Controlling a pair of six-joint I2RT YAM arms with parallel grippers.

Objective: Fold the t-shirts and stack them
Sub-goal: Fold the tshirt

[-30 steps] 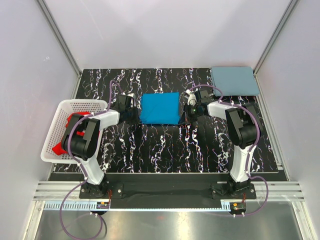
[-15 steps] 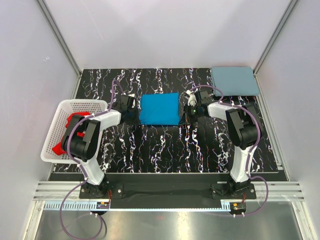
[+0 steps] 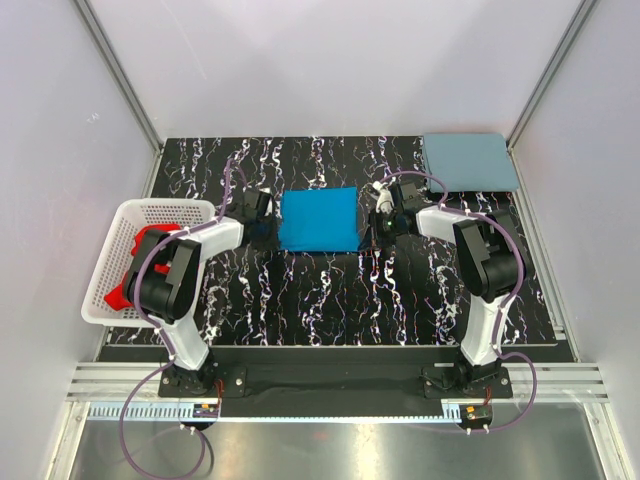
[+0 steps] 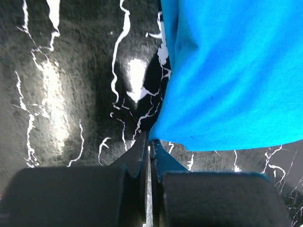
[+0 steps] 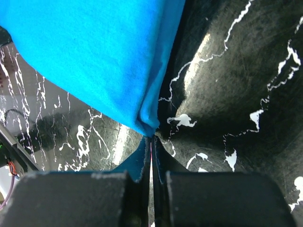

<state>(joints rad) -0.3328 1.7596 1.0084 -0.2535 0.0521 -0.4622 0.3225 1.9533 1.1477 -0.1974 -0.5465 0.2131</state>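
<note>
A bright blue t-shirt (image 3: 319, 219), folded into a flat rectangle, lies mid-table. My left gripper (image 3: 273, 237) is at its near left corner. In the left wrist view the gripper (image 4: 147, 140) is shut, its tips pinching that corner of the shirt (image 4: 227, 71). My right gripper (image 3: 366, 238) is at the near right corner. In the right wrist view it (image 5: 151, 139) is shut on the bunched corner of the shirt (image 5: 94, 52). A folded grey-blue t-shirt (image 3: 469, 162) lies at the far right corner. Red t-shirts (image 3: 141, 262) sit in the basket.
A white lattice basket (image 3: 160, 212) stands at the table's left edge. The black marbled table (image 3: 330, 300) is walled by white panels on three sides. Purple cables run along both arms.
Both grippers have shifted slightly toward the near side, staying at the blue shirt's near corners. The shirt has barely moved.
</note>
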